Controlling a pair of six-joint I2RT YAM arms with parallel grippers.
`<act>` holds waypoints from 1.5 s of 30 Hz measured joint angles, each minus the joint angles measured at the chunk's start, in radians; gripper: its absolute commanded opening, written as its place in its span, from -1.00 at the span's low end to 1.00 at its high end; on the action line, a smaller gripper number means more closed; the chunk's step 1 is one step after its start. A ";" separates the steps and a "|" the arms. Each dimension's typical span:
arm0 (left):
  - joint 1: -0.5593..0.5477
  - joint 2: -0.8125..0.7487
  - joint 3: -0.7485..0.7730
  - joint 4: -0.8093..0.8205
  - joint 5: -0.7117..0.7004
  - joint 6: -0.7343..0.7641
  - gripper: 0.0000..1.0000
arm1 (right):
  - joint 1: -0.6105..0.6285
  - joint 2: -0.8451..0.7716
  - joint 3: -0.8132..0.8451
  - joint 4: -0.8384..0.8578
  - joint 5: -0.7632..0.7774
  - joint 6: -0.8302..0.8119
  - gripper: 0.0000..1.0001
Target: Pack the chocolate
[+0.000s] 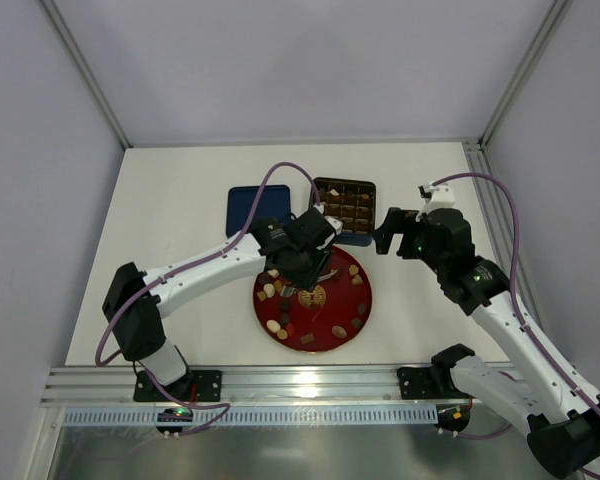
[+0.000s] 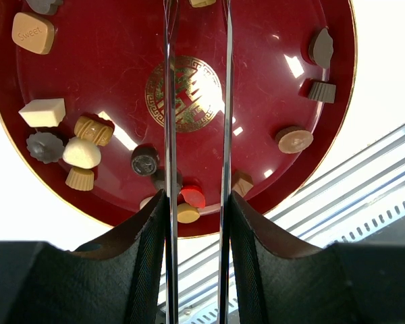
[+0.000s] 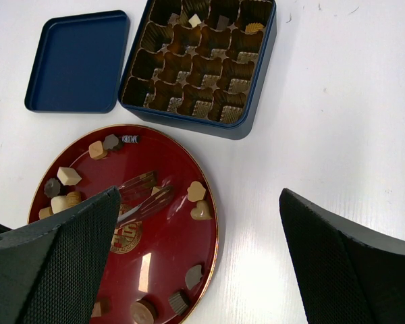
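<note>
Left gripper (image 2: 197,202): fingers clamped against the outer sides of a pair of thin metal tongs (image 2: 169,101). Blades run parallel with a gap and nothing shows between them. Their tips leave the top of the wrist view, so can't tell what's at the ends.

Tongs hang over the gold emblem (image 2: 189,94) at the middle of the red plate (image 2: 108,61), above it, not touching as far as I can see.

The chocolate (image 2: 81,152) is mostly on the plate, loose around the rim. From the top camera there's a cluster at 9–10 o'clock, more at 6–7, and singles at 2, 4 and 5. A few pieces sit in the cups of the dark blue tin (image 3: 196,125), in the row farthest from the plate.

The tin is at 12–1 o'clock of the plate, close to it. Its lid (image 3: 77,61) lies flat, inside up, just beside the tin at its 9 o'clock.

Right gripper (image 1: 383,236): fingers spread wide, holding nothing, above the white table (image 3: 337,101) at 3 o'clock of the tin.
</note>
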 measured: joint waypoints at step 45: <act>-0.019 0.006 0.030 -0.030 -0.045 0.005 -0.50 | 0.000 0.000 -0.004 0.000 0.000 0.000 0.99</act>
